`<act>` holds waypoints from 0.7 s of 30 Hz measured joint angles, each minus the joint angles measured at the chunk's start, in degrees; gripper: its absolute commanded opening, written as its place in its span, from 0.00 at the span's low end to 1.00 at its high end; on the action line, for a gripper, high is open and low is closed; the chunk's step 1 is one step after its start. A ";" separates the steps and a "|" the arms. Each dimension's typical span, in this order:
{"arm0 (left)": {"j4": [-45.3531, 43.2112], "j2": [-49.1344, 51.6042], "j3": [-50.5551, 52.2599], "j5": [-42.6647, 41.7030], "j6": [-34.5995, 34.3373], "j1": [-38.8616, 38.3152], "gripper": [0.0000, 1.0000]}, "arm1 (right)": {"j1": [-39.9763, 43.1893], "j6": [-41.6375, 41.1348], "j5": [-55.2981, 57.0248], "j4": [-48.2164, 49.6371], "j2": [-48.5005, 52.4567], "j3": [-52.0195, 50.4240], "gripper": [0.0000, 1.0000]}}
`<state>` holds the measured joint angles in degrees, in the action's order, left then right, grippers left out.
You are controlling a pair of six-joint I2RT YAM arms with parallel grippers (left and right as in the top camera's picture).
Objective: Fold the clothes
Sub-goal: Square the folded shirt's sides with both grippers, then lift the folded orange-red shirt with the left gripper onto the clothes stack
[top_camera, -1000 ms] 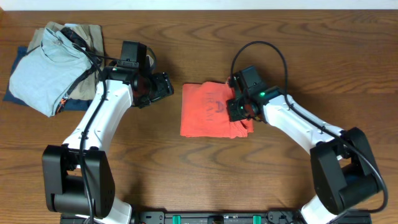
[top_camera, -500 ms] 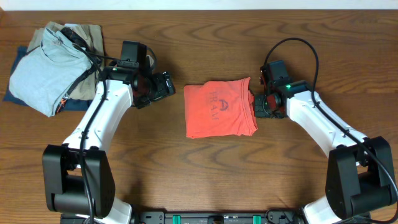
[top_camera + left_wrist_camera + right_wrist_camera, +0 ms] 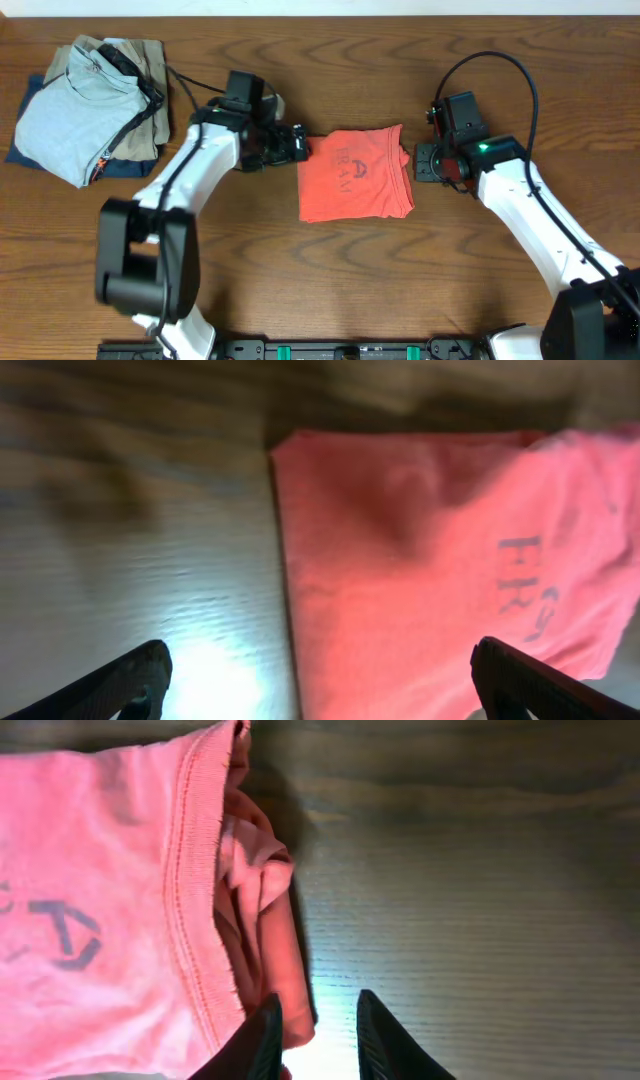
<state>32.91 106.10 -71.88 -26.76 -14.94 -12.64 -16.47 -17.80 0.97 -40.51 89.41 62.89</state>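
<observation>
Folded coral T-shirt (image 3: 355, 187) lies between left gripper (image 3: 299, 148), released wide, and right gripper (image 3: 421, 162), narrowly parted, gripping nothing.

The left arm (image 3: 190, 170) stretches forward and inward, with the left gripper (image 3: 325, 682) low, jaws spread wide, empty. The right arm (image 3: 530, 205) angles inward, with the right gripper (image 3: 318, 1038) low, fingers a narrow gap apart, nothing between.
</observation>
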 measured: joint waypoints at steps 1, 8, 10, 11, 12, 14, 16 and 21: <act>-0.61 1.25 0.00 -0.96 0.07 -0.15 0.97 | 0.00 0.02 -0.02 -0.52 -0.02 0.00 0.25; -8.37 8.96 -0.17 -12.07 0.33 -1.33 0.88 | 0.00 0.02 0.00 -1.88 0.00 -0.02 0.25; -9.42 10.14 -0.22 -15.23 0.24 -2.16 0.66 | 0.00 0.02 -0.07 -1.95 0.00 -0.02 0.25; -9.57 10.80 -0.31 -16.37 0.28 -2.60 0.52 | 0.00 0.02 -0.02 -2.08 0.00 -0.02 0.25; -9.62 11.63 -0.39 -16.83 0.87 -2.99 0.29 | 0.00 0.02 -0.04 -2.29 0.00 -0.02 0.25; -9.86 12.79 -0.37 -17.84 1.49 -3.80 0.06 | 0.00 0.02 -0.02 -2.54 0.00 -0.02 0.25; -10.40 13.42 -0.35 -18.29 2.14 -4.37 0.06 | 0.00 0.02 0.04 -2.82 0.00 -0.02 0.25; -10.67 13.05 -0.37 -16.33 2.64 -3.96 0.06 | 0.00 0.02 0.22 -3.67 0.00 -0.02 0.25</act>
<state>22.24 119.15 -72.25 -43.09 -12.29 -16.60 -16.47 -17.78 1.19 -44.18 89.41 62.87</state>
